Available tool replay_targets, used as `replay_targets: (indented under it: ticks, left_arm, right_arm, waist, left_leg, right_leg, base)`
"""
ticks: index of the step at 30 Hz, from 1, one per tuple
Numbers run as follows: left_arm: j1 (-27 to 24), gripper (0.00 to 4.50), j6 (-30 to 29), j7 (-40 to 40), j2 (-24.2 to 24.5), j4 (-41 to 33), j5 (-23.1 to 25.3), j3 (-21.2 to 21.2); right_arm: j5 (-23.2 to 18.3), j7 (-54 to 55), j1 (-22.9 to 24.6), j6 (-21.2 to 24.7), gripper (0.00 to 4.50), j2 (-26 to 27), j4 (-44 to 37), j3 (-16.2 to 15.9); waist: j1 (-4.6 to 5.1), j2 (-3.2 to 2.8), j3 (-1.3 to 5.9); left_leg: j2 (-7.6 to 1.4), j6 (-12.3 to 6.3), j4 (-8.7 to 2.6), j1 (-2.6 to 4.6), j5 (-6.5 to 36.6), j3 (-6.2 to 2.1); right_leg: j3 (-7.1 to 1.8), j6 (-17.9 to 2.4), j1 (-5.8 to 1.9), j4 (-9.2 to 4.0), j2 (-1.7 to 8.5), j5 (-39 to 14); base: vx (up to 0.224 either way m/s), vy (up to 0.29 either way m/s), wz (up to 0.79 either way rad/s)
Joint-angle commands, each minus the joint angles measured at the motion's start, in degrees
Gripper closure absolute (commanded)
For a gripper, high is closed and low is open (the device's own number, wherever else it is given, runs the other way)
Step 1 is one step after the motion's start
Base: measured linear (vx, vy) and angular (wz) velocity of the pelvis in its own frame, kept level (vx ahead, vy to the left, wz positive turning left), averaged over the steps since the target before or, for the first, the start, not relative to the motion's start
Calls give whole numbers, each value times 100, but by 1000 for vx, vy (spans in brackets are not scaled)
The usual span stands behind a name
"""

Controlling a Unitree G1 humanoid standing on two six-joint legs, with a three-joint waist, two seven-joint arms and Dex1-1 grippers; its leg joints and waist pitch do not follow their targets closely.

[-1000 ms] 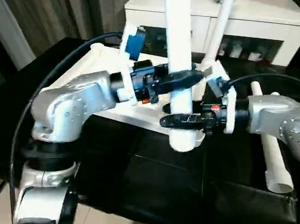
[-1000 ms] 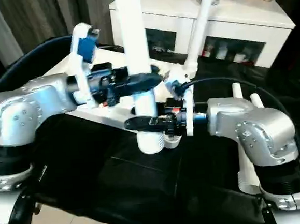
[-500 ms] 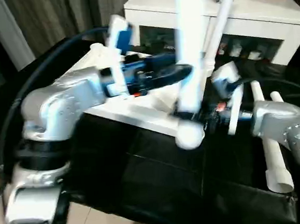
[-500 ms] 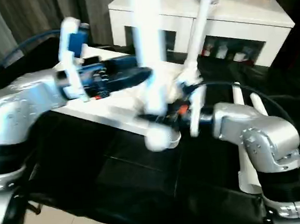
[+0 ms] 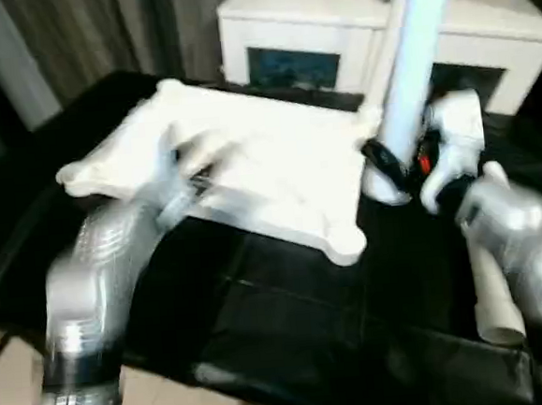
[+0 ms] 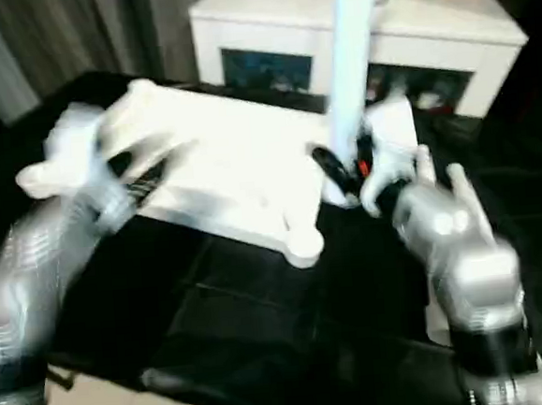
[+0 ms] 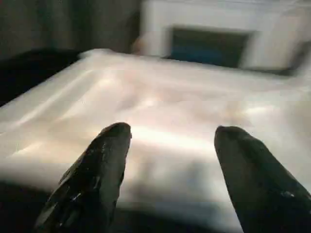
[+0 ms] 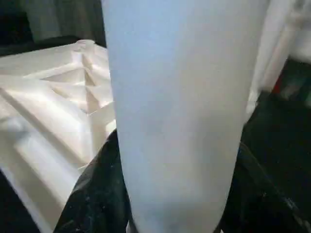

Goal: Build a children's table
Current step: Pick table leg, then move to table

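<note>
The children's table top (image 5: 268, 165) lies upside down on the black surface, its ribbed underside (image 8: 58, 97) facing up. My right gripper (image 5: 387, 162) is shut on a long white leg (image 5: 414, 50), held nearly upright with its lower end at the top's right edge. I cannot tell whether that end touches a socket. In the right wrist view the leg (image 8: 180, 73) sits between the two black fingers (image 8: 92, 194). My left gripper (image 7: 170, 141) is open with nothing in it, low over the left part of the top (image 7: 184, 97). My left arm (image 5: 107, 272) is blurred.
Another white leg (image 5: 492, 288) lies loose on the black surface at the right, beside my right forearm (image 5: 527, 239). A white low cabinet (image 5: 314, 30) with dark openings stands behind the work. The black surface's front edge (image 5: 295, 388) runs well below the top.
My left gripper has let go of the leg and drawn back to the left over the top. The right gripper has carried the leg to the right and farther away. The camera view has shifted too.
</note>
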State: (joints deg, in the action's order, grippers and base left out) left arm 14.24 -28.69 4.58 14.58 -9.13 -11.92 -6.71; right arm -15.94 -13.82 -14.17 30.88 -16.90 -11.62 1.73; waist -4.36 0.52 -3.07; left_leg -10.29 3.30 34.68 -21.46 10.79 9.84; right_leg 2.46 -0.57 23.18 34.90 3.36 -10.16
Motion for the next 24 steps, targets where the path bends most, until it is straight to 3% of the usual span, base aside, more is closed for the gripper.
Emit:
replay_targets:
  ticks: [1, 2, 4, 6, 7, 9, 11, 13, 14, 15, 17, 18, 19, 20, 21, 22, 23, 24]
  left_arm:
    - [-317, 132, 20, -390, -248, -782, 224, -22]
    - [-317, 132, 20, -390, -248, -782, 224, -22]
    - [-431, 132, 286, -519, -433, -837, 341, 54]
    - [-454, 132, 657, -562, -407, -636, 555, 210]
    - [-462, 132, 868, -589, -389, -512, 683, 311]
    - [-501, 132, 1003, -461, -426, -467, 638, 420]
    - [-566, 132, 1122, -238, -473, -474, 591, 560]
    - [-540, 132, 1186, -228, -475, -403, 762, 697]
    - [-521, 132, 1170, -226, -489, -398, 800, 741]
    - [-491, 132, 1166, -199, -506, -389, 773, 748]
    - [-418, 132, 1254, -187, -519, -283, 763, 731]
    - [-396, 132, 1378, -154, -548, -180, 716, 702]
    - [-389, 132, 1404, -171, -543, -138, 762, 708]
    - [-377, 132, 1387, -208, -533, -119, 826, 723]
    - [-347, 132, 1361, -229, -546, -105, 842, 724]
    - [-318, 132, 1334, -218, -565, -112, 810, 726]
    - [-303, 132, 1328, -209, -564, -116, 805, 731]
    - [-290, 132, 1333, -193, -571, -105, 799, 731]
  right_arm:
    - [-205, 261, 344, 73, 261, 346, -730, -88]
    - [-205, 261, 344, 73, 261, 346, -730, -88]
    - [-61, 370, 616, -126, 261, 515, -700, -338]
    - [54, 384, 691, -329, 261, 548, -585, -425]
    - [77, 410, 711, -393, 261, 587, -528, -429]
    - [113, 426, 706, -435, 261, 687, -476, -409]
    - [306, 381, 682, -577, 261, 736, -361, -487]
    - [255, 407, 676, -666, 261, 801, -313, -427]
    - [167, 468, 675, -641, 261, 830, -325, -370]
    - [114, 514, 664, -618, 261, 847, -353, -330]
    - [94, 529, 654, -626, 261, 869, -359, -321]
    - [130, 518, 677, -679, 261, 878, -324, -340]
    - [200, 514, 698, -679, 261, 871, -316, -354]
    - [272, 496, 724, -681, 261, 840, -344, -384]
    - [289, 456, 740, -676, 261, 828, -393, -390]
    - [253, 439, 748, -649, 261, 860, -440, -353]
    - [241, 446, 746, -638, 261, 878, -455, -332]
    - [239, 458, 739, -643, 261, 892, -452, -312]
  waist:
    - [1, 24, 384]
    - [-13, 15, 375]
    - [-32, -135, 349]
    - [-19, -33, 314]
    - [-16, -24, 298]
    - [0, -24, 297]
    - [25, -56, 301]
    - [45, 4, 309]
    - [50, -6, 307]
    - [83, 11, 320]
    - [163, -32, 261]
    - [224, -106, 214]
    - [316, -145, 169]
    - [344, -135, 145]
    - [284, -206, 95]
    - [300, -194, 105]
    - [289, -154, 60]
    - [304, -26, 25]
  left_leg:
    - [-266, 62, -432, 55, 916, -94]
    - [-265, 21, -436, 76, 969, -90]
    - [-242, 100, -448, 98, 1270, -96]
    - [-220, 174, -478, 106, 1714, -98]
    - [-209, 201, -485, 113, 1895, -107]
    - [-201, 235, -496, 108, 1989, -129]
    - [-201, 270, -501, 94, 2045, -147]
    - [-204, 250, -494, 98, 2040, -138]
    - [-204, 229, -496, 88, 1995, -140]
    - [-184, 467, -354, 330, 2264, 4]
    - [-152, 564, -237, 707, 3048, 119]
    - [-188, 436, -267, 928, 3470, 74]
    - [-404, 254, -423, 1077, 3966, -41]
    - [-550, 189, -587, 1002, 4186, -128]
    - [-887, 101, -967, 847, 4650, -157]
    - [-1066, 70, -1132, 899, 4875, -111]
    - [-1040, 61, -1163, 924, 4921, -19]
    - [-764, 75, -927, 1019, 4905, 233]
  right_leg:
    - [-229, -630, -267, -380, 371, -943]
    - [-226, -650, -242, -390, 364, -980]
    - [-229, -594, -199, -428, 346, -1290]
    - [-225, -375, -184, -514, 337, -1899]
    - [-234, -203, -160, -559, 346, -2277]
    - [-232, -39, -149, -572, 354, -2555]
    - [-228, 7, -140, -586, 366, -2627]
    - [-235, 10, -124, -585, 357, -2546]
    - [-241, -17, -131, -562, 361, -2474]
    - [-302, 167, 35, -636, 190, -2872]
    - [-231, 357, 294, -830, -123, -3658]
    - [-85, 372, 338, -826, -244, -3718]
    - [123, 222, 302, -686, -220, -3423]
    - [184, 154, 171, -507, -142, -3184]
    - [222, -19, -58, 42, 65, -2500]
    - [248, -216, -170, 433, 285, -1633]
    - [223, -294, -139, 470, 302, -1515]
    - [166, -400, -46, 72, 261, -2291]
  base:
    - [0, 0, 0]
    - [0, 0, 0]
    - [0, 0, 0]
    - [0, 0, 0]
    - [0, 0, 0]
    - [0, 0, 0]
    - [0, 0, 0]
    - [0, 0, 0]
    - [0, 0, 0]
    - [0, 0, 0]
    - [-20, 3, -27]
    - [-9, -17, -51]
    - [35, 25, -83]
    - [35, 25, -83]
    - [32, 37, -87]
    - [5, -5, -37]
    - [51, -48, -89]
    - [97, -113, -97]
